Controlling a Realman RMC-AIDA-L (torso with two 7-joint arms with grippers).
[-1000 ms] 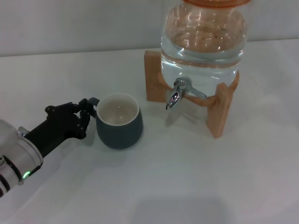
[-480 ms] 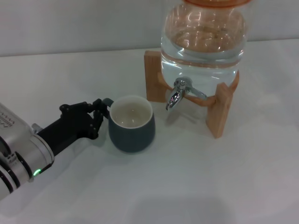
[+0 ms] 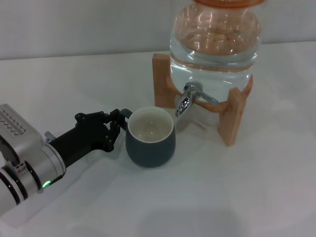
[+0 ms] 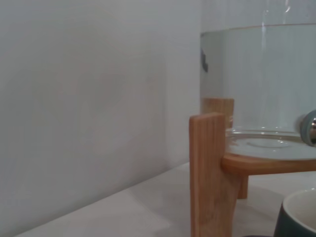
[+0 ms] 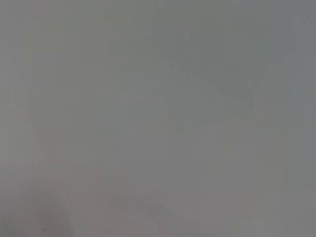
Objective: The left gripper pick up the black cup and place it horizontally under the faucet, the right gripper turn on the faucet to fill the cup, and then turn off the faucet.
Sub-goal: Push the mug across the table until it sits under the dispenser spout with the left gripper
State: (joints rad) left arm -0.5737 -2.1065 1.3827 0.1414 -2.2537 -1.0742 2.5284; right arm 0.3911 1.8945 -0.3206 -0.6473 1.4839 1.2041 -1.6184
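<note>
Left gripper (image 3: pixel 117 129) clamped on the black cup's handle, cup upright on the table, short of the faucet.

Fingers closed around the small loop handle of the black cup (image 3: pixel 150 140) (grip point partly hidden by the linkages); cup body sits just beyond the fingertips, cream inside visible, no water seen in it. Faucet (image 3: pixel 186 100) is ahead of the gripper and past the cup, its spout just above and beside the far rim, not over the opening. It sticks out of the clear water jar (image 3: pixel 215 42) on the wooden stand (image 3: pixel 231 118). White table (image 3: pixel 207 197) under everything. Left wrist view catches the cup rim (image 4: pixel 298 217), the stand, the jar and a bit of the faucet. Right gripper not in view.
</note>
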